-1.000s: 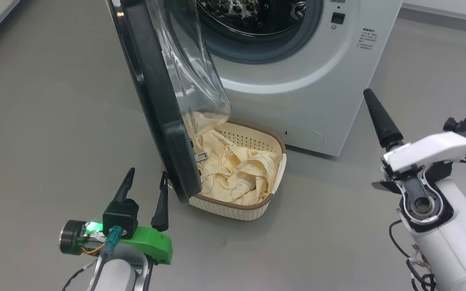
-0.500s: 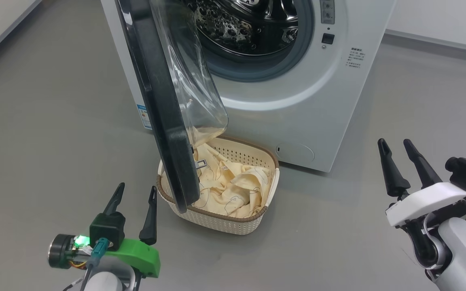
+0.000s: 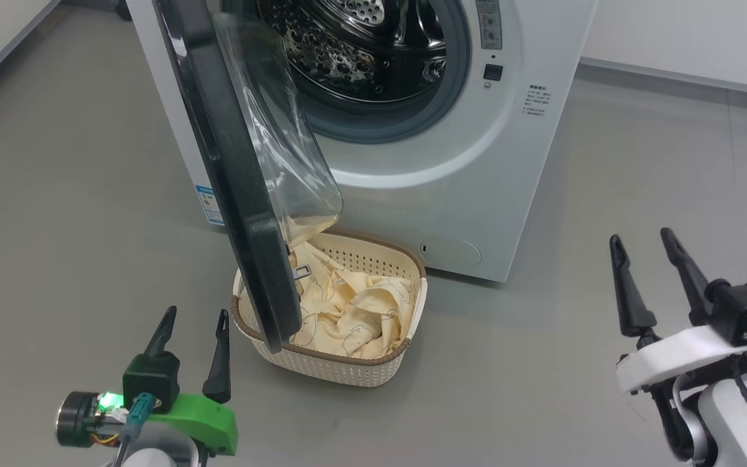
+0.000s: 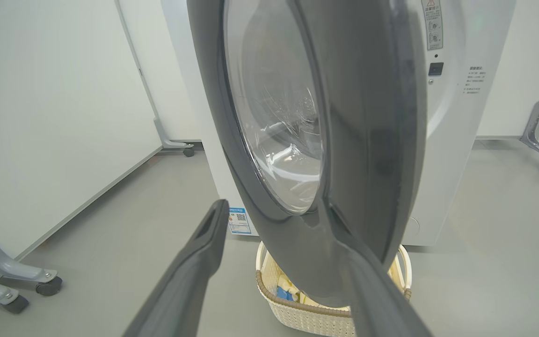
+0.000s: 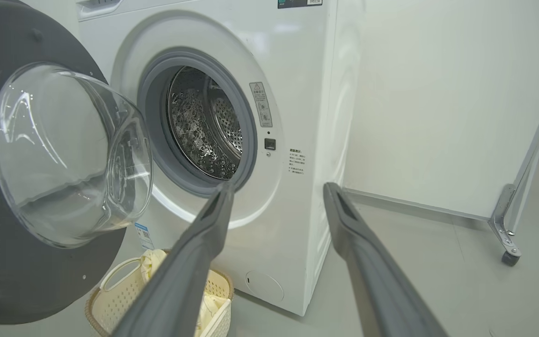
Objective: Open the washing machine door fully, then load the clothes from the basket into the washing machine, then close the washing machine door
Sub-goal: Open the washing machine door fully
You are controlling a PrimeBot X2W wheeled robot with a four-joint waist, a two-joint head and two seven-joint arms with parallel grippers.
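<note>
Head view: the door [image 3: 231, 162] stands half open, upper left, over the basket [image 3: 321, 370] of clothes [image 3: 347, 311] mid-frame. The left gripper [image 3: 196, 312] and right gripper [image 3: 640, 235] are spread apart, empty. Next, the door likely needs pushing wider.

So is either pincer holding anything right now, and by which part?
Nothing is held. The left pincer and right pincer are both open and empty. The clothes lie in the basket.
</note>
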